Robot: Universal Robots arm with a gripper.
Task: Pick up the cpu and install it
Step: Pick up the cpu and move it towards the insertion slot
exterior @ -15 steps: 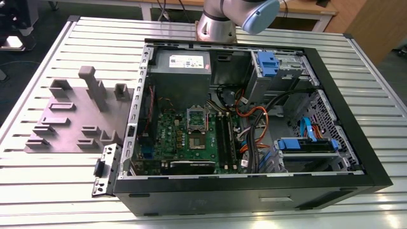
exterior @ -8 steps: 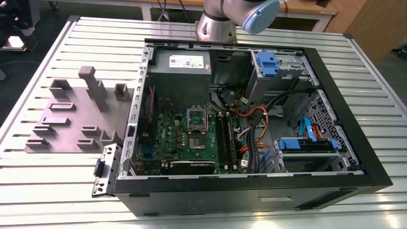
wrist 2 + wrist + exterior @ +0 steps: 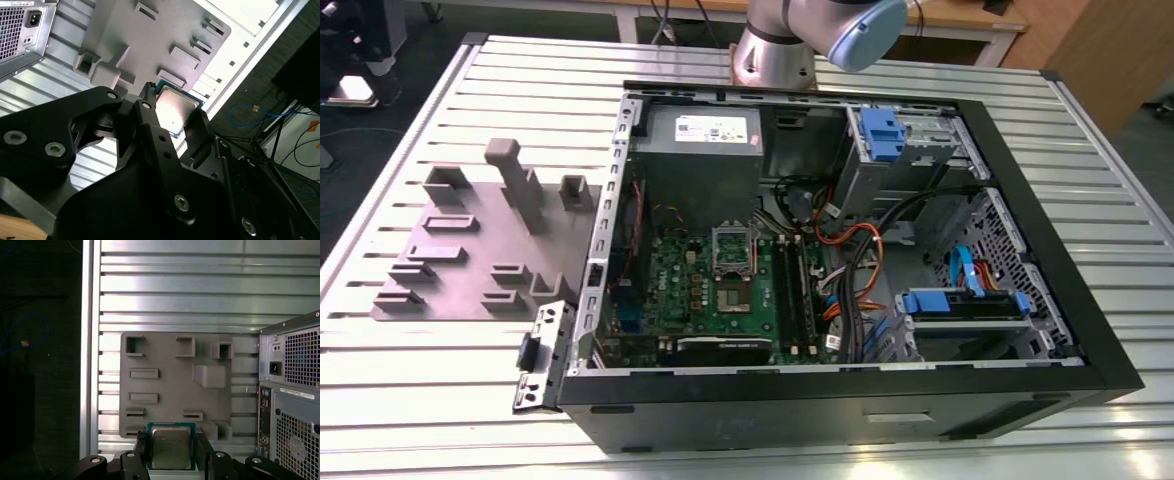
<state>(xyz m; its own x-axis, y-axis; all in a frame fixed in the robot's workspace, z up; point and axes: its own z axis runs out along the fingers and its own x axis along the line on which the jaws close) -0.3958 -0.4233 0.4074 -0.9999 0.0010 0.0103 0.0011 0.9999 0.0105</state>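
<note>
The cpu point(image 3: 171, 447) point(image 3: 175, 111), a small square chip with a silver top and a green rim, sits between my gripper's point(image 3: 171, 454) point(image 3: 174, 122) two black fingers point(image 3: 141, 449), which are shut on its opposite edges. It hangs well above the grey fixture plate point(image 3: 165, 385) point(image 3: 150, 45) point(image 3: 460, 255), clear of it. In the exterior view the open computer case point(image 3: 854, 400) lies on its side with the green motherboard point(image 3: 687, 290) and its metal socket frame point(image 3: 734, 262) exposed. The arm's base point(image 3: 781, 55) stands behind the case.
The fixture plate carries several raised grey blocks point(image 3: 520, 185) on the slatted aluminium table point(image 3: 400, 390). The case's rear panel point(image 3: 295, 390) point(image 3: 20, 30) stands beside the plate. Inside the case are cables point(image 3: 854, 250), blue drive brackets point(image 3: 961, 305) and a power supply point(image 3: 700, 140).
</note>
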